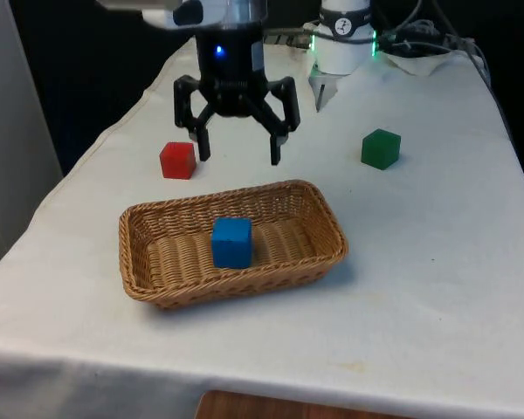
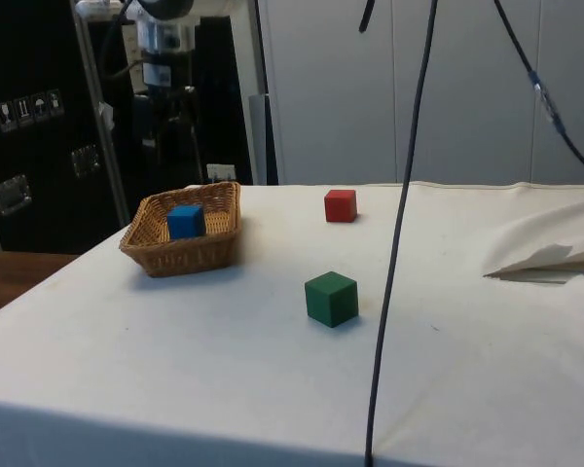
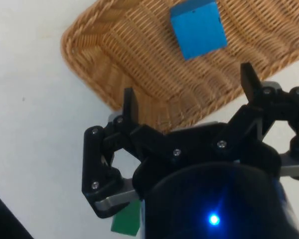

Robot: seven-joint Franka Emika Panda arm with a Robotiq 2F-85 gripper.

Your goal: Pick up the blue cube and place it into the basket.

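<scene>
The black two-finger claw [image 1: 238,148] hung above the table with its fingers spread wide and nothing between them. Below and just ahead of it, the small blue cube [image 1: 231,242] sat inside the shallow woven wicker basket [image 1: 148,262]. A red cube [image 1: 177,160] and a green cube [image 1: 381,148] flanked the claw on the white cloth.

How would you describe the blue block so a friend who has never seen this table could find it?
Find the rectangular woven wicker basket on the white cloth-covered table. The small blue wooden cube sits inside it on the basket floor. The red cube and green cube both stand outside, on the cloth.
</scene>
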